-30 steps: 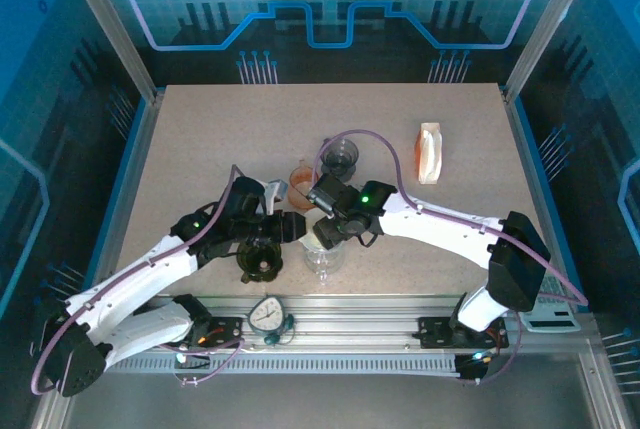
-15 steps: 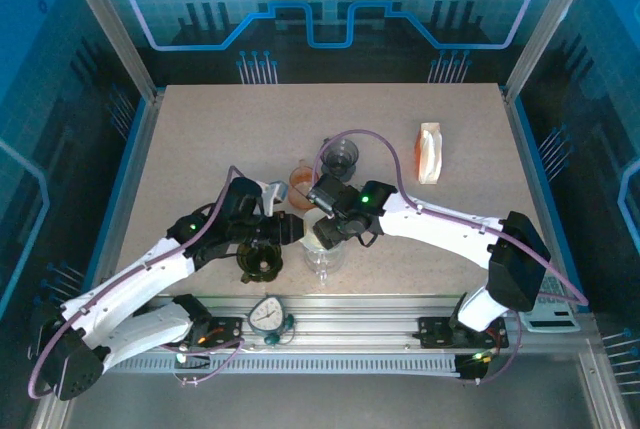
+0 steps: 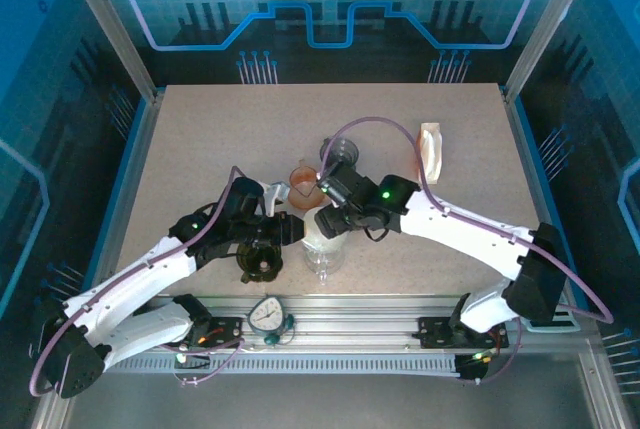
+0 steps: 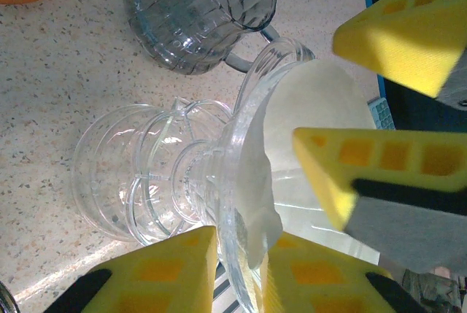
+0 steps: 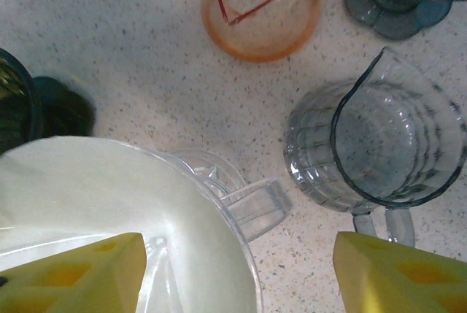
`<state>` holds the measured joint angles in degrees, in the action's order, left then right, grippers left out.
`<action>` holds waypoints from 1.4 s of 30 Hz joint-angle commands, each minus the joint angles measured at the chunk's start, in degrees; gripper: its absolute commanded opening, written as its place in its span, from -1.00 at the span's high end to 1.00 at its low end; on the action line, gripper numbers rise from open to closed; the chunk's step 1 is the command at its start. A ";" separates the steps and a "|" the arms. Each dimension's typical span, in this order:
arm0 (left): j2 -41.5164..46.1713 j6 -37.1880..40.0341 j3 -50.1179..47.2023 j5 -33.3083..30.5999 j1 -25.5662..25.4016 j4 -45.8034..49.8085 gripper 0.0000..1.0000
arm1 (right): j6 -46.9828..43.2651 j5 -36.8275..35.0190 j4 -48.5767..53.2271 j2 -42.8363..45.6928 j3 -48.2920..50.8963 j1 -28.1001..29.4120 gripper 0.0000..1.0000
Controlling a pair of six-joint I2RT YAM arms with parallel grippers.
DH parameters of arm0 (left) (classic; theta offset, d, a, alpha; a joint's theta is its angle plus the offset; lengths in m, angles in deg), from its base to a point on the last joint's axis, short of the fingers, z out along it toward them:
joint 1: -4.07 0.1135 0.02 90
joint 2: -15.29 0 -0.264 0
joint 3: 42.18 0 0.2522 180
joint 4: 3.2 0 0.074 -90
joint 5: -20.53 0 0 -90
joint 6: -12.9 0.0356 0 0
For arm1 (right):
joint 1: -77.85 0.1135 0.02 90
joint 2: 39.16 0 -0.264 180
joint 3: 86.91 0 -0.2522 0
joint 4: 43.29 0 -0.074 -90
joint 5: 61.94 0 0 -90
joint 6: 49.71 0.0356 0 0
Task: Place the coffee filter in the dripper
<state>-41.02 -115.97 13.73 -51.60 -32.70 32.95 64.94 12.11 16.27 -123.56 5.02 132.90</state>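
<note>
The clear glass dripper (image 3: pixel 323 255) stands on the table near the front middle, with the white paper filter (image 3: pixel 320 235) sitting inside its cone. In the left wrist view the filter (image 4: pixel 314 109) lines the dripper (image 4: pixel 182 167), and my left gripper (image 4: pixel 241 249) is shut on the rim with the filter's edge pinched in. The right gripper's yellow fingers (image 4: pixel 408 36) hang over the cone. My right gripper (image 5: pixel 239 246) is wide open above the filter (image 5: pixel 95 182), holding nothing. From above, the left gripper (image 3: pixel 292 231) and right gripper (image 3: pixel 332 215) flank the dripper.
An orange cup (image 5: pixel 259 14) and a grey glass pitcher (image 5: pixel 379 145) stand just behind the dripper. A dark glass (image 3: pixel 342 154) is further back and a dark jar (image 3: pixel 260 261) sits to the dripper's left. A white-and-orange packet (image 3: pixel 429 152) lies at the back right.
My right gripper has pulled back and up from the dripper's cone, leaving the filter inside. The left gripper has closed in on the dripper's rim and stayed there.
</note>
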 commanded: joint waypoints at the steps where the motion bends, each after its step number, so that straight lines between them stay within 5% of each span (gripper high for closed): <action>1: -0.22 0.84 -0.80 0.48 -0.38 0.47 0.52 | 0.74 2.06 0.56 -1.61 -1.10 -0.43 -0.40; 10: -0.47 0.81 -1.07 0.41 -0.40 0.22 0.50 | 0.56 3.59 -0.36 -5.56 0.74 0.00 -0.39; 20: 2.44 0.53 -0.24 0.26 -0.40 1.39 0.19 | 0.31 2.46 -0.10 -7.53 1.39 0.32 -0.38; 31: 1.37 0.73 -0.96 1.46 -0.39 1.09 0.58 | 0.80 1.45 -0.29 -6.77 1.60 0.50 -0.38; 42: 1.56 0.77 -1.72 0.96 -0.33 1.01 0.60 | 0.68 -0.29 -0.99 -0.92 -1.23 0.50 -0.41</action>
<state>-39.52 -115.95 13.03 -51.58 -32.75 32.99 64.91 13.66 15.82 -128.02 5.88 132.97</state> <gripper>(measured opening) 0.195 0.701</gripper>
